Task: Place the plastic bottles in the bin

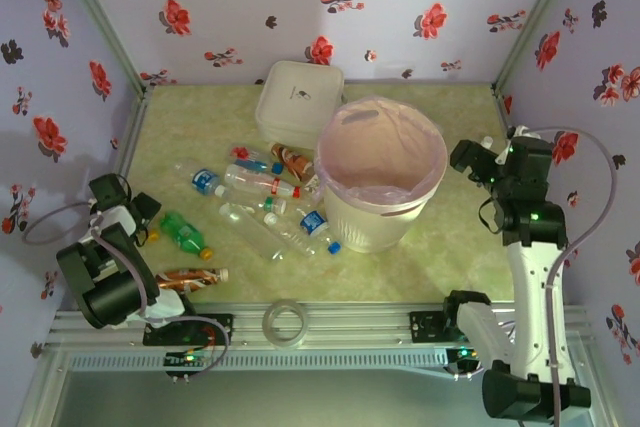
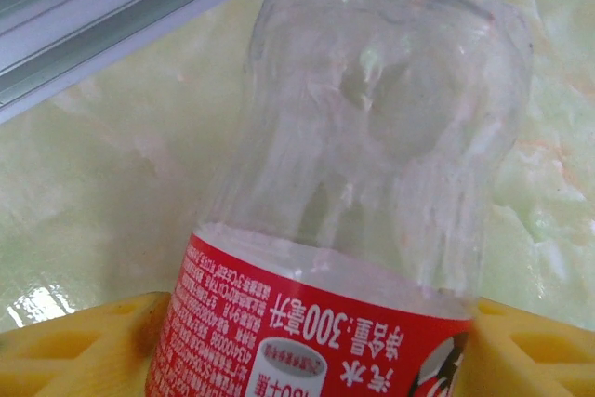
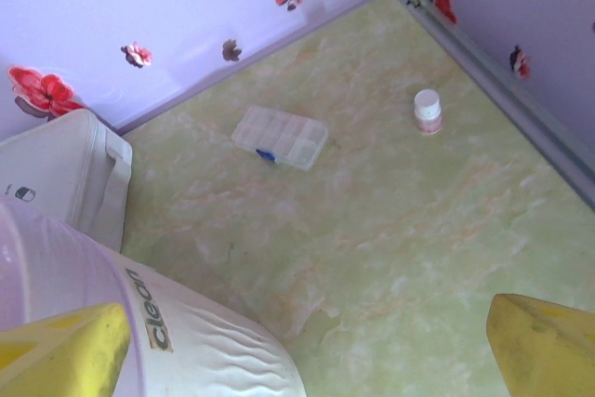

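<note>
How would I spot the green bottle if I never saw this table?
Find the big cream bin with the pink bag. Look left, beyond the clear bottles lying beside it. The green bottle lies there alone, the only green one.

Bin (image 3: pixel 200 350) w/ pink liner bottom-left, lidded white box (image 3: pixel 56 183) behind. Clear compartment case (image 3: pixel 279 138) mid; small white-capped jar (image 3: pixel 428 111) nr right wall. R gripper (image 3: pixel 302 355) fingers spread wide.

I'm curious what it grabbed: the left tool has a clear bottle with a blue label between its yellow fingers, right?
Not quite: the label is red, not blue. The left wrist view shows the clear bottle with its red label between the yellow fingers of the left tool.
</note>
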`<state>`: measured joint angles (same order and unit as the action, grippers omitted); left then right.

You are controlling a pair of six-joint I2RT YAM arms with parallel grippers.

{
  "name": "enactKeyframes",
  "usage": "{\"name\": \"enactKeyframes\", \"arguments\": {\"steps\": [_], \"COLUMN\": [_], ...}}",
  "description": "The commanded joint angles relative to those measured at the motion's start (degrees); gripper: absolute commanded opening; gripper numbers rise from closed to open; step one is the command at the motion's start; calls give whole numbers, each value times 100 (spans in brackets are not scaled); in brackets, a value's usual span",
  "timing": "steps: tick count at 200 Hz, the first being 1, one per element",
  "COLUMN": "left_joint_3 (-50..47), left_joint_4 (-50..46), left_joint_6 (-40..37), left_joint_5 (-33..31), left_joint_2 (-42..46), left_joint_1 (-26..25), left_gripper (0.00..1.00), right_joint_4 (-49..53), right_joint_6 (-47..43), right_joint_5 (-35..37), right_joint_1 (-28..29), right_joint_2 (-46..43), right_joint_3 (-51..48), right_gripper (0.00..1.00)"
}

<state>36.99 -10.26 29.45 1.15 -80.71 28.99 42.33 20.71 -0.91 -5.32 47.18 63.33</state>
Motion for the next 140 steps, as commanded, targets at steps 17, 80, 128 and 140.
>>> {"name": "enactKeyframes", "arguments": {"steps": [17, 80, 128, 140], "left_joint_3": [155, 853, 2106, 2458], "left_joint_4": [-99, -1005, -1593, -1572], "left_joint_6": [-115, -228, -262, -328], "left_joint_5": [30, 8, 99, 194], "left_joint_2": [231, 1561, 1984, 1926], "left_joint_1": [-114, -617, -2538, -3120], "left_gripper": [70, 62, 57, 56], "right_joint_4": [184, -230, -1031, -1165], "right_joint_6": [-156, 100, 756, 810], "right_joint_5": [350, -1134, -2136, -2204], "right_joint_1": [-15, 0, 971, 1465], "right_joint_2": [-196, 188, 664, 896], "right_joint_3": [460, 1418, 2032, 2219], "right_gripper": [99, 98, 93, 92]}}
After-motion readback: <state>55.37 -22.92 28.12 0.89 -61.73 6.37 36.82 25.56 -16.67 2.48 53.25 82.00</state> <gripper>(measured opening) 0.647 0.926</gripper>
